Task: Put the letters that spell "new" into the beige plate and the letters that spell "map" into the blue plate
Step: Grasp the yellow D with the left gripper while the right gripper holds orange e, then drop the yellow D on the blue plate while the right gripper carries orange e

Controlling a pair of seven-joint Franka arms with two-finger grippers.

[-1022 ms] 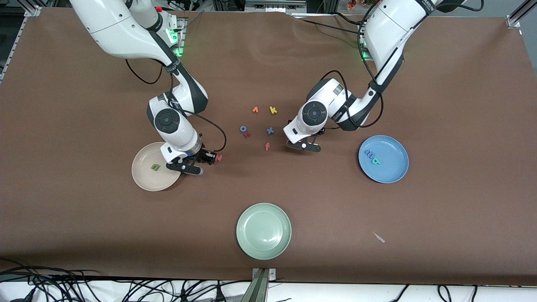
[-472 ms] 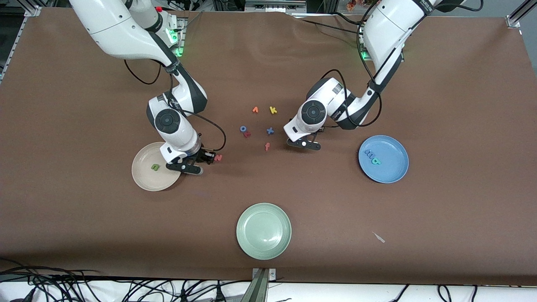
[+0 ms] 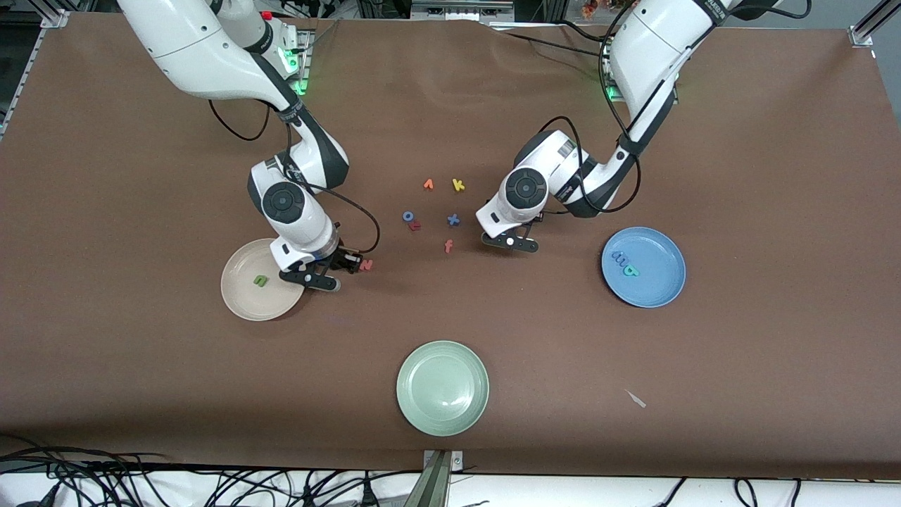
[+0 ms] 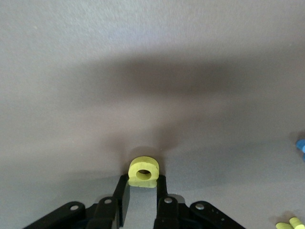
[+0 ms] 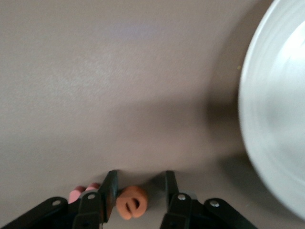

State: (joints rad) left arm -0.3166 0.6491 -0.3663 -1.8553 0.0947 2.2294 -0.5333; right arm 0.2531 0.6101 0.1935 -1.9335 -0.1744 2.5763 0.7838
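The yellow p [image 4: 143, 172] sits pinched in the left tool [image 4: 142, 200], low on the surface; next, carry it to the blue plate [image 3: 662, 289]. The right tool [image 5: 138, 198], beside the beige plate [image 3: 239, 296], straddles the orange e [image 5: 131, 202], apparently ungripped.

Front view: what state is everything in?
left pincer, low over table, shut on the yellow p
right pincer, beside beige plate, open around the orange e
beige plate, holds the green n
blue plate, holds light blue m, teal a
red w, loose on the table

A high front camera faced the robots across the table [image 3: 739, 141]; both wrist cameras looked down close at its surface.
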